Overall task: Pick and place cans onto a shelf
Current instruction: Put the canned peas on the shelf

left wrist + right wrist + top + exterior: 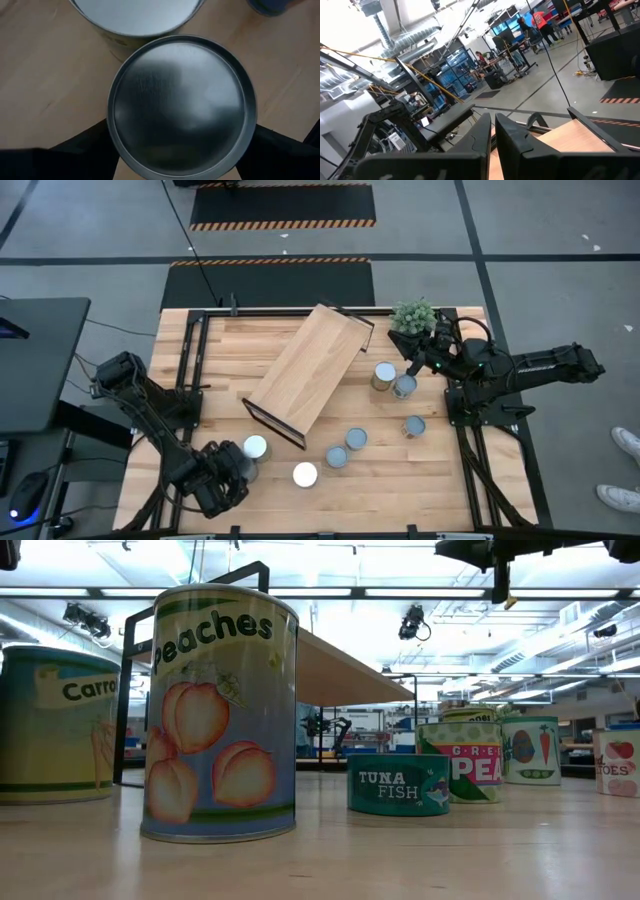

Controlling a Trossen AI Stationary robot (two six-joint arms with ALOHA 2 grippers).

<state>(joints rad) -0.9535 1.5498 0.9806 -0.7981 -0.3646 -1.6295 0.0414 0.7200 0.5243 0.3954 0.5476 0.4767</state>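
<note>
L gripper (222, 478) sits at the near-left corner of the bench (440, 480), beside the white-topped can (255, 447). Its wrist view shows the dark fingers (85, 150) spread approx. to can width, one on each side of a silver-lidded can (182, 107); contact w/ the can wall cannot be told. That can stands upright, axis vertical, just beside another upright can (137, 15).

R gripper (412, 352) is at the far-right edge by the plant (413, 315), fingers (512, 137) almost closed, narrow gap, holding nothing.

Shelf (310, 370) lies mid-bench, long axis diagonal, from near-left toward the far edge. Remaining cans stand upright to its right and near side, e.g. one near the near edge (305, 474).
</note>
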